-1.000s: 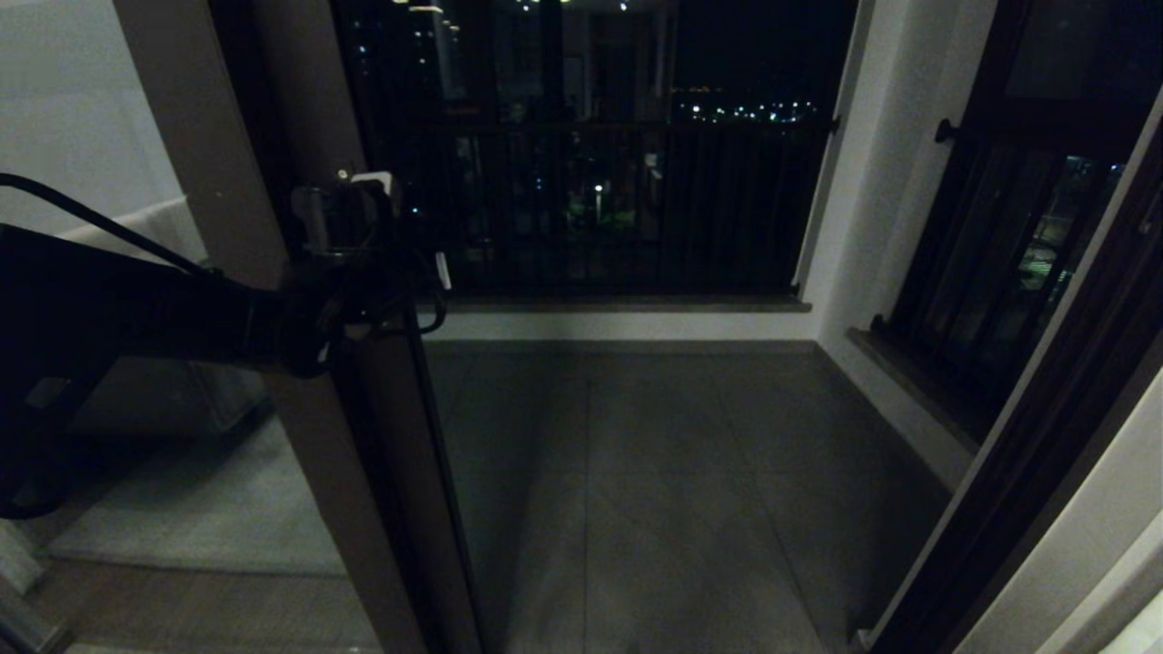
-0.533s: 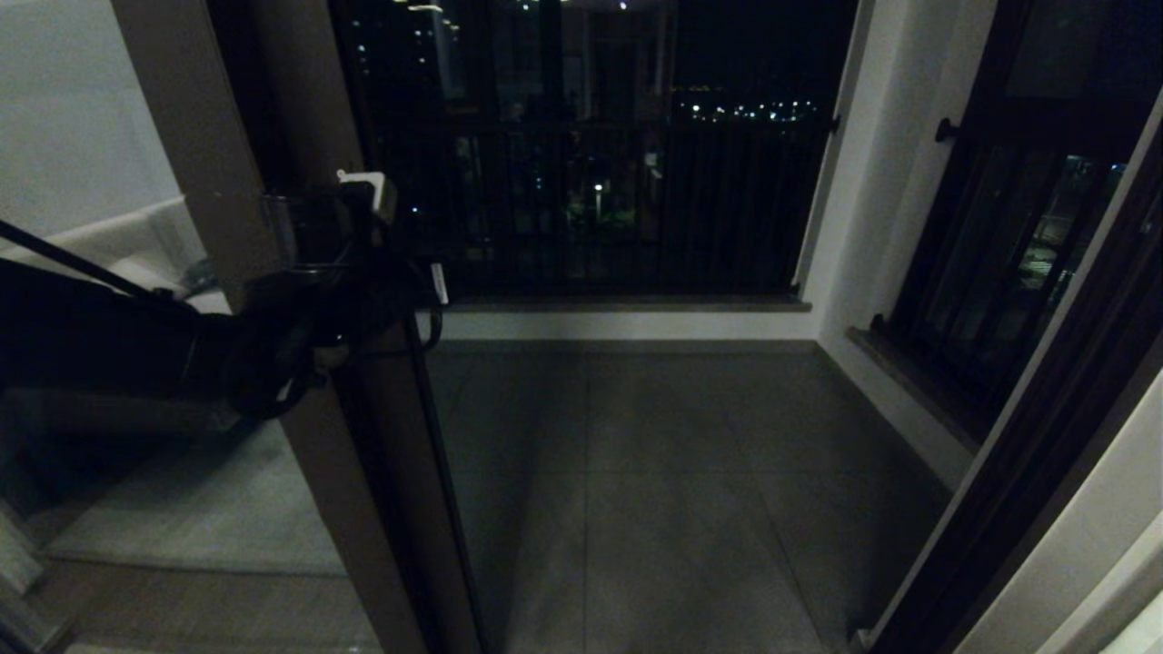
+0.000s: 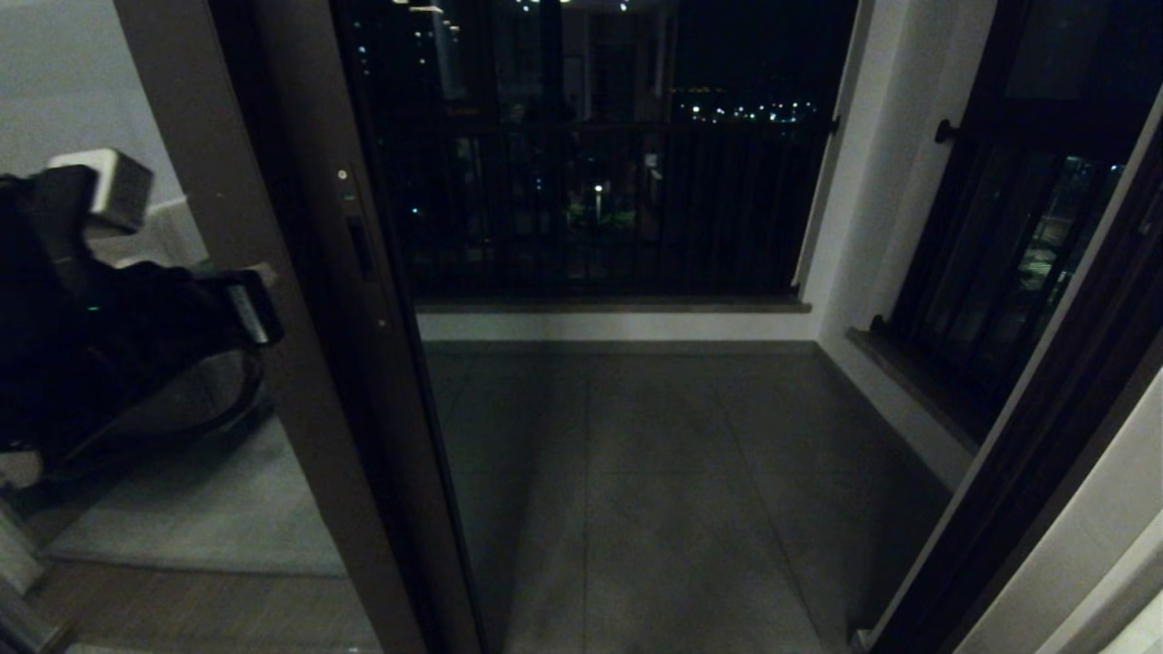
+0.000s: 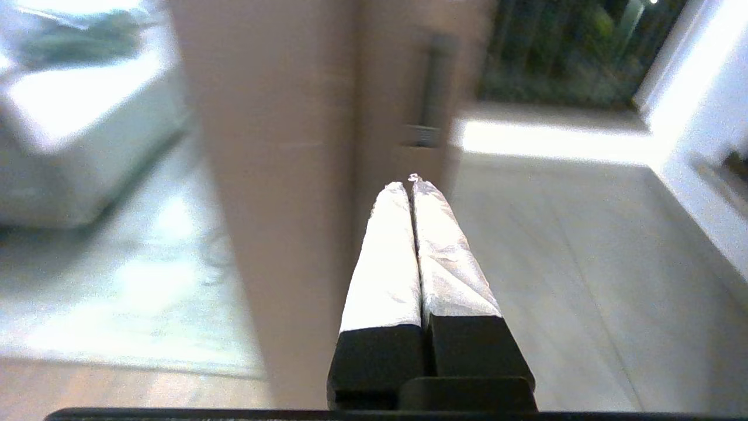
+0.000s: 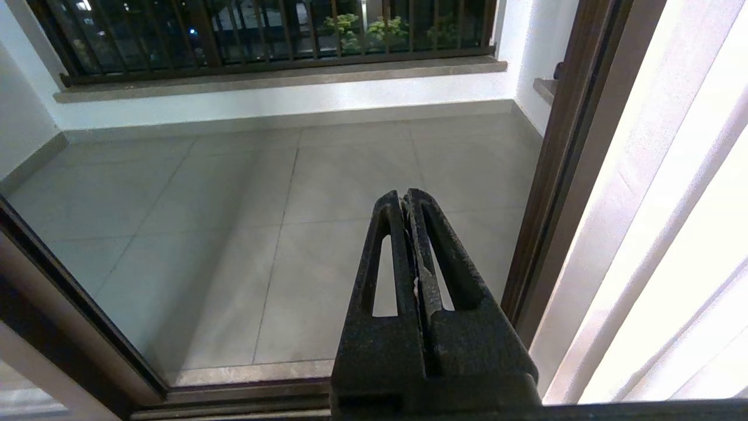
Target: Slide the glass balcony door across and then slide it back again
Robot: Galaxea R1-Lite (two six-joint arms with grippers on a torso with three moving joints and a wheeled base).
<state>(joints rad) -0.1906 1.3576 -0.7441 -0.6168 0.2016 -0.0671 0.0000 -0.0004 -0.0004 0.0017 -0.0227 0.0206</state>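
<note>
From my seat the left arm (image 3: 100, 363) reads as a bulky black mass, with a pale grey square block (image 3: 102, 186) near its top, a small green indicator light (image 3: 92, 309) on the housing and a light rectangular label (image 3: 247, 314) on its forward edge. A dark looped cable (image 3: 213, 413) hangs beneath it. On the wrist feed the left gripper (image 4: 412, 182) has two long tapering fingers wrapped in crinkled silvery-white tape, set in matte black bases. The right gripper (image 5: 405, 199) is plain black throughout (a rough, grainy finish), each finger pierced by a long narrow slot, and widens into a chunky black base.
</note>
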